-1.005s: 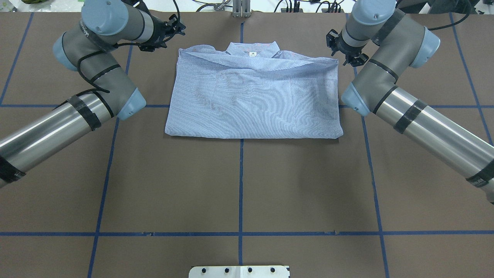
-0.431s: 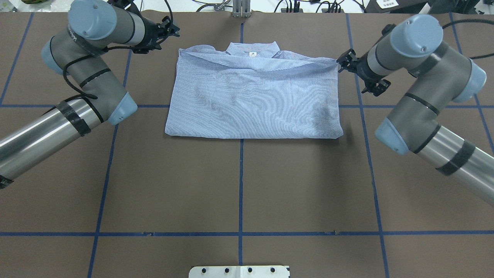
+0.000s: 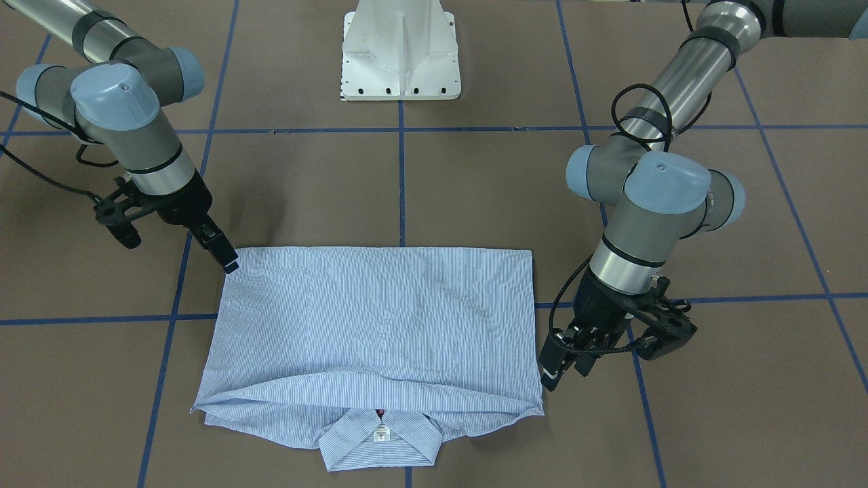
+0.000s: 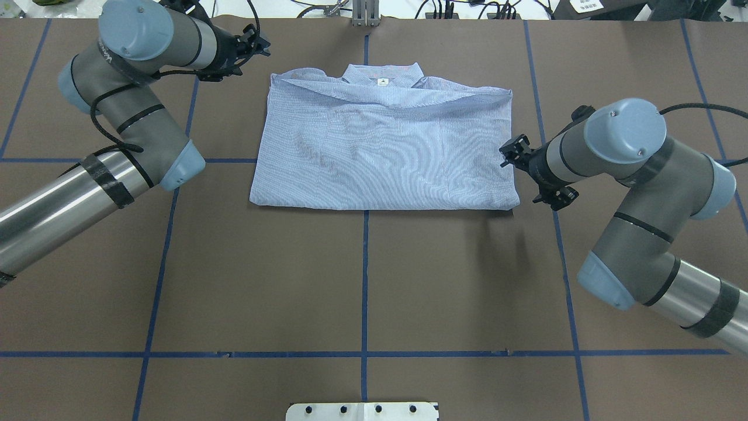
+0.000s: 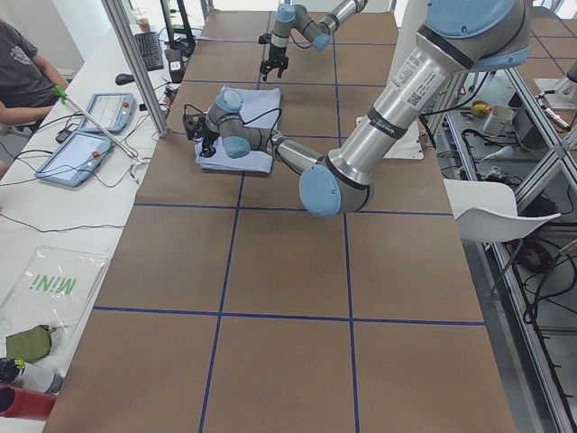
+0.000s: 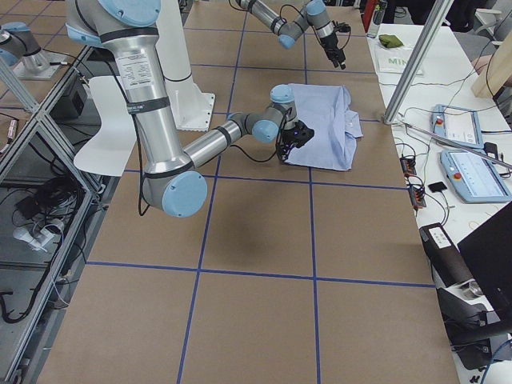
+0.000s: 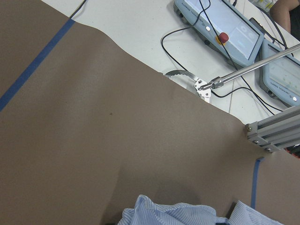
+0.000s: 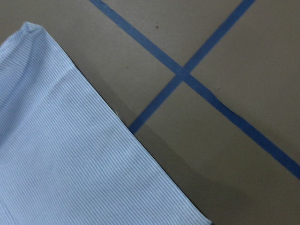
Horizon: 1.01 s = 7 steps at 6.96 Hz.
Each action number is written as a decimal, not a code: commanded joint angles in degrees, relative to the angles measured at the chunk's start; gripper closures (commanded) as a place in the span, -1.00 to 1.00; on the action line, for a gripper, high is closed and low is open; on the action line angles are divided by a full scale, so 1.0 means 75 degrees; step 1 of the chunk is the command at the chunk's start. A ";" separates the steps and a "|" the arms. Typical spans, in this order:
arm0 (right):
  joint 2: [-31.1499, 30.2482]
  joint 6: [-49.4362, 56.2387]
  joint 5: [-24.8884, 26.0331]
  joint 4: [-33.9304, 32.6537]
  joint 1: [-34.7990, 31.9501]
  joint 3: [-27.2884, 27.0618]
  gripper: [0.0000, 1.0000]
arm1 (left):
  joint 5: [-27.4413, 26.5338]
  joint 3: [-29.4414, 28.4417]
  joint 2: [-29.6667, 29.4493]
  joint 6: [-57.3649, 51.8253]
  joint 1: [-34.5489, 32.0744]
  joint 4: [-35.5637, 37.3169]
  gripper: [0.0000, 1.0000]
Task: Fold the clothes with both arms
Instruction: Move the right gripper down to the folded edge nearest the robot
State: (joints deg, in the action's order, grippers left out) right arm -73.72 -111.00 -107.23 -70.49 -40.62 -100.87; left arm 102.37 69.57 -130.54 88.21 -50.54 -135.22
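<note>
- The shirt (image 4: pixel 385 152), light blue with fine white stripes, lies folded into a rough rectangle in the upper middle of the overhead view. Its collar (image 4: pixel 383 75) is on the top edge.
- It rests flat on the brown surface (image 4: pixel 362 280), which is crossed by blue tape lines (image 4: pixel 365 269).
- The left gripper (image 3: pixel 566 369) hangs at the lower right of the front-facing view, just beside the shirt's side edge near the collar end. Its jaws look apart, with nothing between them.
- The right gripper (image 3: pixel 229 263) points down at the shirt's upper left corner in that view, right at the cloth edge. It is above the cloth, not touching it, and its jaws are wide apart.
- The right wrist view shows the shirt's straight edge beside a crossing of tape lines.
- The white mounting base (image 3: pixel 400 51) sits at top centre of the front-facing view.
</note>
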 commanded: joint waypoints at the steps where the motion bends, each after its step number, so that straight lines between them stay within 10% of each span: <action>1: 0.0008 -0.0223 0.0245 0.0000 0.0399 0.0147 -0.96 | -0.0021 0.0122 0.0097 -0.0007 0.0000 0.0005 -0.53; 6: 0.0149 -0.0211 0.0317 0.0000 0.0459 0.0558 -0.46 | -0.0044 0.0181 0.0226 -0.0019 0.0000 0.0005 -0.53; 7: 0.0219 -0.0223 0.0317 -0.0011 0.0459 0.0558 0.26 | -0.0044 0.0193 0.0296 -0.0031 0.0000 0.0005 -0.52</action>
State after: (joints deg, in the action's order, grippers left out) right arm -72.53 -112.60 -104.95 -70.50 -37.18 -96.75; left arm 102.07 70.96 -128.75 88.05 -50.54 -135.17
